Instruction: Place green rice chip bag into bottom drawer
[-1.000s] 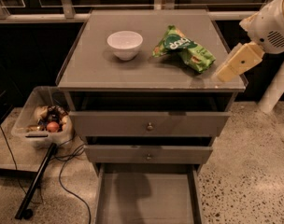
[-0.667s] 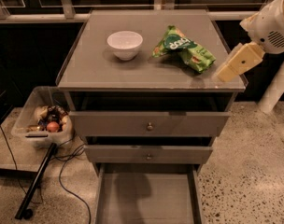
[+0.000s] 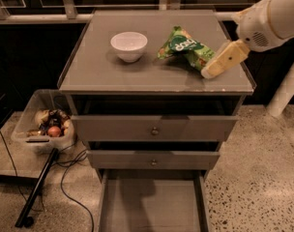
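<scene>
Lying on the worktop [image 3: 98, 69] near the white bowl [image 3: 129, 45], the green rice chip bag [image 3: 183, 46] is flanked by the hovering end effector [image 3: 210, 71], whose grip state cannot be told. The bottom drawer [image 3: 152, 204] is seen pulled out, presumably to receive it.

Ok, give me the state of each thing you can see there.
green rice chip bag, lying on the cabinet top, not lifted.
bottom drawer, pulled open.
white bowl, upright.
plastic bin, on the floor, holding odd items.
claw, hovering near the bag's right end.
</scene>
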`<state>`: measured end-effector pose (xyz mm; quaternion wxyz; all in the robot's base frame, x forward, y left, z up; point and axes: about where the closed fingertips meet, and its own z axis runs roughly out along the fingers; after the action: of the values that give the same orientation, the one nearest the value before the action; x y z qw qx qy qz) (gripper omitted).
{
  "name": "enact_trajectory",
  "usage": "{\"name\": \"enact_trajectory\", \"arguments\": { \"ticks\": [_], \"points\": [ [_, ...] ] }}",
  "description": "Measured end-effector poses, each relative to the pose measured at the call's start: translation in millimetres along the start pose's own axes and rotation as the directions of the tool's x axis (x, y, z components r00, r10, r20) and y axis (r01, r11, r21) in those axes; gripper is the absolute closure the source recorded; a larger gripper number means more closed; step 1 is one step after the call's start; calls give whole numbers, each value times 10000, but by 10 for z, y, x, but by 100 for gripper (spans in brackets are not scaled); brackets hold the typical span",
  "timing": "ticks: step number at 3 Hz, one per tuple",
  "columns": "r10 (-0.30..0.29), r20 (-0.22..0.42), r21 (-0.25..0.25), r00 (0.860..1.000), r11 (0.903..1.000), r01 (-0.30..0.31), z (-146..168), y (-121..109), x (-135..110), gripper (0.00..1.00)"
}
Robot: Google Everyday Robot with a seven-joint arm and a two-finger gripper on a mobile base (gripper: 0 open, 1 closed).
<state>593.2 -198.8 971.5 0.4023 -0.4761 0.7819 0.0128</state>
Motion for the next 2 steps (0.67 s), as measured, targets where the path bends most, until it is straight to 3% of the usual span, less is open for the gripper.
{"name": "enact_trajectory", "arguments": {
  "ticks": [2],
  "points": [
    [-306, 502, 724, 9983, 9970, 269, 605, -347, -87, 0]
  ]
}}
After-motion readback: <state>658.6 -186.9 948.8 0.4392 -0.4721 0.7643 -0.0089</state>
